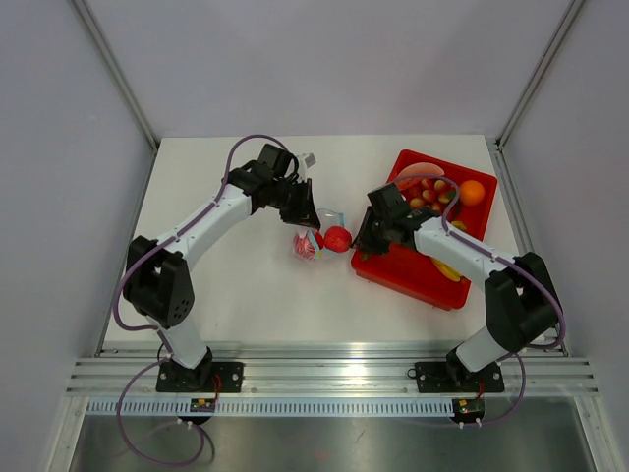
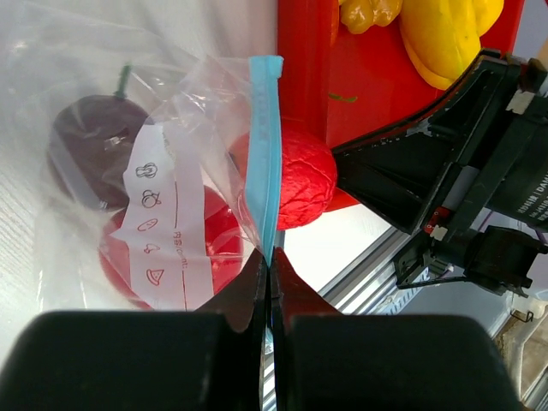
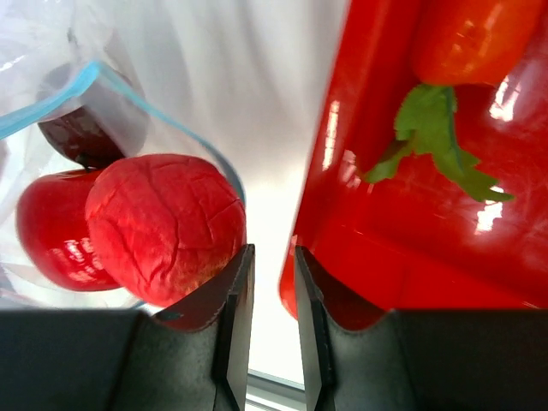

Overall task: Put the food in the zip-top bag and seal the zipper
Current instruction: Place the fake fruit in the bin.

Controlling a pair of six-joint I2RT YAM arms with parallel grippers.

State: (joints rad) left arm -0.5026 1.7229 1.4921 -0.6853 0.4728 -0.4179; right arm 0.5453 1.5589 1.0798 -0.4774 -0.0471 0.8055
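The zip-top bag (image 1: 313, 236) lies mid-table, clear and crinkly. Inside it I see a dark purple fruit (image 2: 90, 145) and a glossy red one (image 2: 171, 248). My left gripper (image 2: 271, 257) is shut on the light blue zipper (image 2: 265, 163), holding the bag's mouth edge up. A rough-skinned red fruit (image 3: 163, 227) sits in the bag's mouth, with the blue rim curving round its far side. My right gripper (image 3: 270, 253) is mostly shut just right of that fruit, with only bare table between its fingers; its left finger is against the fruit.
The red tray (image 1: 413, 270) lies right of the bag, close against my right gripper. It holds a yellow banana (image 2: 445, 34), an orange fruit (image 1: 473, 192) and several small fruits. A leafy orange fruit (image 3: 471, 38) is near my right fingers.
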